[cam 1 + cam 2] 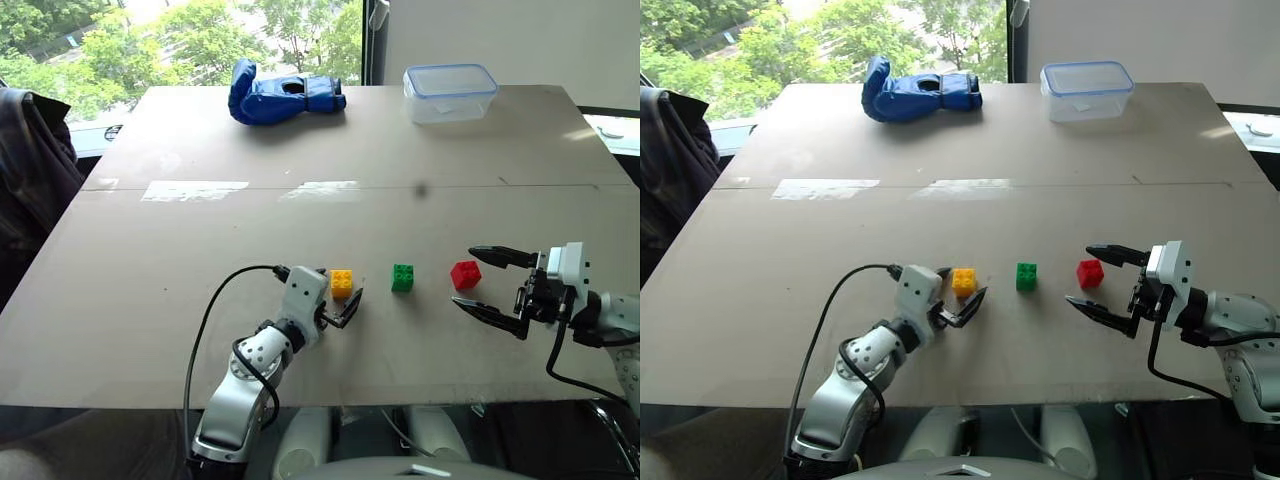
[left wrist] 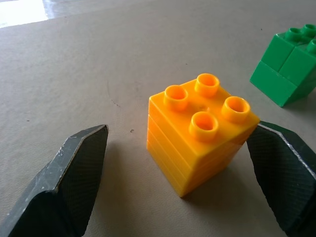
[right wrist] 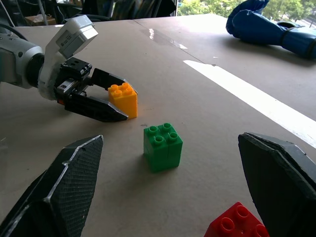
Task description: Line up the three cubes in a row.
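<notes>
Three studded cubes stand in a row across the near part of the table [image 1: 300, 210]: yellow-orange [image 1: 342, 281], green [image 1: 402, 277] and red [image 1: 465, 274], with gaps between them. My left gripper [image 1: 344, 292] is open around the yellow-orange cube [image 2: 200, 136]. One of its fingers [image 2: 74, 177] stands clear of the cube and the other is close beside it. My right gripper [image 1: 462, 276] is open, its two fingertips on either side of the red cube [image 3: 236, 224] without touching it. The green cube [image 3: 163, 145] stands free between the two grippers.
A blue boxing glove [image 1: 285, 95] lies at the far edge and a clear lidded container [image 1: 450, 92] at the far right. Dark cloth [image 1: 30, 170] hangs beside the table's left edge. A black cable [image 1: 215, 300] loops over the table by my left arm.
</notes>
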